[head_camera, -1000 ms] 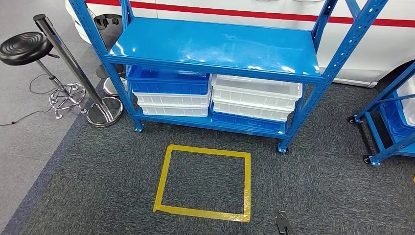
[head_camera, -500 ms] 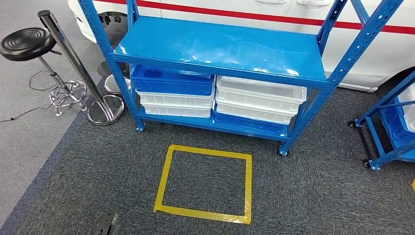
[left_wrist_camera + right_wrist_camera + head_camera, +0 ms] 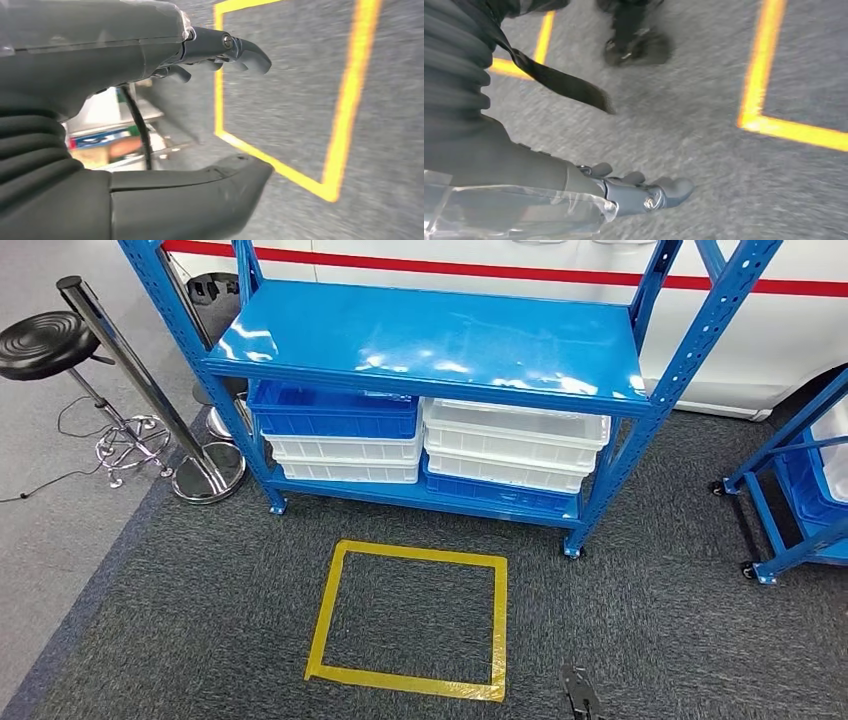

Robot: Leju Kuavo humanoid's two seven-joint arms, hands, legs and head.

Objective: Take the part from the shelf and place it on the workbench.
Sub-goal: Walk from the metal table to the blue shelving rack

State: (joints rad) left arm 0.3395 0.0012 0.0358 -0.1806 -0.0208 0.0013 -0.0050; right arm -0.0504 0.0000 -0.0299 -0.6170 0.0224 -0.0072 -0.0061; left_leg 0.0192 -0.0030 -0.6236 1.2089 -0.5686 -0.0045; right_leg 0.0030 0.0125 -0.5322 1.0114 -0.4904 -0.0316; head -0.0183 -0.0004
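The blue shelf (image 3: 430, 350) stands ahead on dark grey carpet (image 3: 650, 620), and everything else is placed from it. Its upper deck is a bare glossy blue sheet with light glare on it. Under that deck, on the lower level, sit stacked bins: a blue bin (image 3: 335, 408) on top of white bins (image 3: 345, 458) toward the shelf's left post, and white bins (image 3: 515, 440) over a blue bin (image 3: 500, 492) toward its right post. What the bins contain cannot be made out, and the part cannot be told apart from anything on the shelf. On the carpet just in front of the shelf lies a square of yellow tape (image 3: 408, 618). Behind the shelf runs a white panel with a red stripe (image 3: 560, 275). To the left of the shelf stand a chrome post (image 3: 150, 390) on a round base and, beyond it, a black stool (image 3: 45, 340). To the right of the shelf is a second blue rack on castors (image 3: 790, 490). The left hand (image 3: 200, 115) hangs over the carpet beside the tape square, thumb and dark fingers (image 3: 240, 50) apart with nothing between them. The right hand (image 3: 624, 192) hangs low over the carpet near a corner of the tape, its fingers loosely extended and lying close together, holding nothing; whether it should be called spread cannot be told for sure from this angle.
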